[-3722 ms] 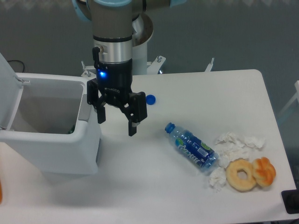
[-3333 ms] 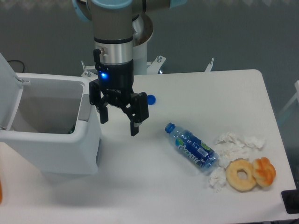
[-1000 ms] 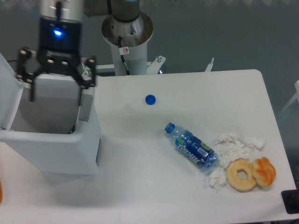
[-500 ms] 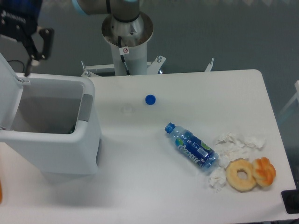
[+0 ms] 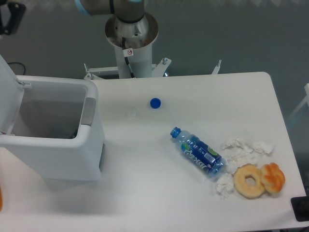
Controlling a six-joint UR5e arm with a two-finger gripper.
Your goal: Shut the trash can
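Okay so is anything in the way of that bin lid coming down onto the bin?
Nothing visible blocks it. The lid stands raised at the left edge of the trash can, and nothing pokes above the rim. The pincer shows only as a dark bit at the top left corner, above the lid.

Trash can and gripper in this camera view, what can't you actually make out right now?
- Gripper: only one dark finger shows at the top left corner; the frame edge cuts off the rest, so open or shut is unclear.
- Trash can lid: cut off by the left edge.
- Trash can contents: mostly hidden by its front wall and shadow.
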